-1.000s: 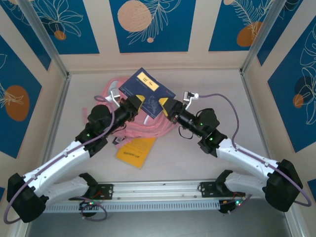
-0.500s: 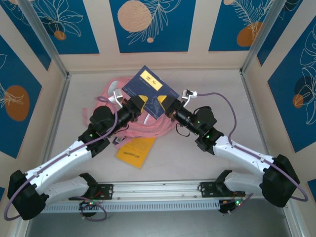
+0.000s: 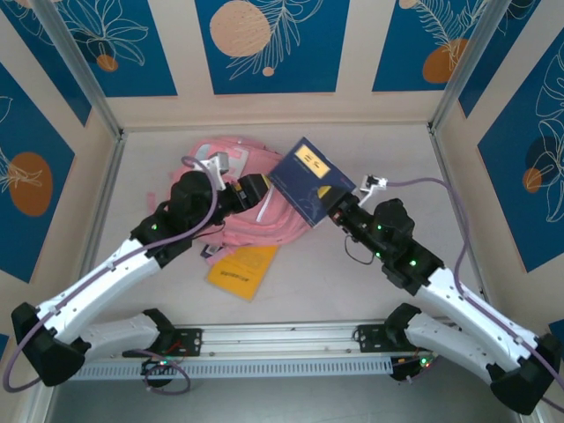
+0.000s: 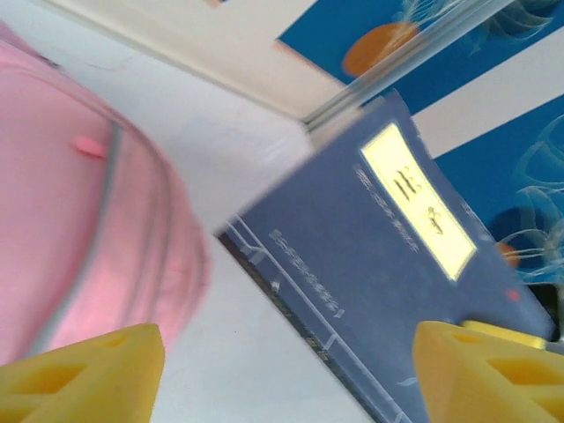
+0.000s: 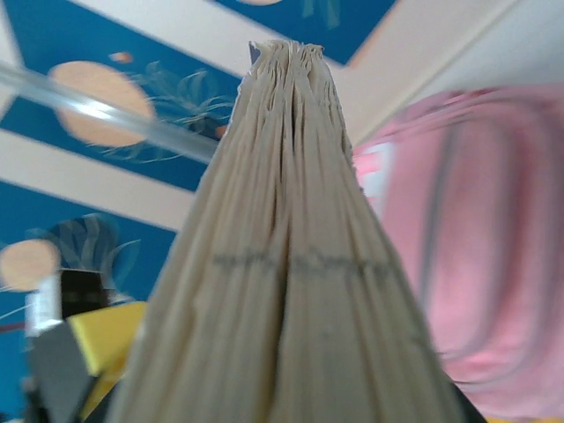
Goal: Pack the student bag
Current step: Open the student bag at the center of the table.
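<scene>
The student bag [image 3: 231,198] lies pink and rumpled at the middle left of the table, and its fabric shows in the left wrist view [image 4: 70,229] and the right wrist view [image 5: 476,264]. A dark blue book [image 3: 310,179] with a yellow label hangs tilted above the bag's right edge. My right gripper [image 3: 333,210] is shut on its lower right edge, and its page edges [image 5: 291,264] hide the fingers. My left gripper [image 3: 258,189] stands open just left of the book, its yellow fingertips [image 4: 79,374] wide apart with nothing between them; the book's cover [image 4: 397,264] lies beyond.
A yellow booklet [image 3: 242,269] lies flat on the table in front of the bag, partly under it. Walls with blue panels close in the table on three sides. A metal rail [image 3: 282,339] runs along the near edge.
My left gripper has let go of the book and opened. My right gripper has carried the book to the right, off the middle of the bag.
</scene>
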`<action>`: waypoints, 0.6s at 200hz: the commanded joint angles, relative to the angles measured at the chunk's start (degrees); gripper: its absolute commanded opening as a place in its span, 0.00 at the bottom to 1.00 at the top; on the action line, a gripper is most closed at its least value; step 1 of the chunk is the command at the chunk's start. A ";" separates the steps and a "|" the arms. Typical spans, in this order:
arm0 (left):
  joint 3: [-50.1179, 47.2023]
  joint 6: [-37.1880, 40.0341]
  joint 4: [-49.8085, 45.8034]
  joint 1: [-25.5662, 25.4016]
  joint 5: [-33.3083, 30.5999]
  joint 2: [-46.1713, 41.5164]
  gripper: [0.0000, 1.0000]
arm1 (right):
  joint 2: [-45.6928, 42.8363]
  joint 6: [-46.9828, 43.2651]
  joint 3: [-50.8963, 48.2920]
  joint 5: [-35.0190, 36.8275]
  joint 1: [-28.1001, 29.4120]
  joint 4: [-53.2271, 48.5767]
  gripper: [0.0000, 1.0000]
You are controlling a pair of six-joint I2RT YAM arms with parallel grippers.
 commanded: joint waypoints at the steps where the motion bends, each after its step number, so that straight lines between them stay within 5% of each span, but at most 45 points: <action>1: 6.77 12.42 -14.95 -0.10 -4.71 7.67 0.78 | -3.64 -6.88 0.07 6.77 -2.23 -15.80 0.00; 62: 34.24 27.97 -33.67 1.82 -2.81 36.45 0.84 | -6.82 -16.36 -0.81 2.12 -6.54 -23.18 0.00; 120: 43.31 32.42 -36.89 6.50 2.43 48.91 0.73 | -9.83 -21.33 -2.33 -3.17 -10.66 -23.83 0.00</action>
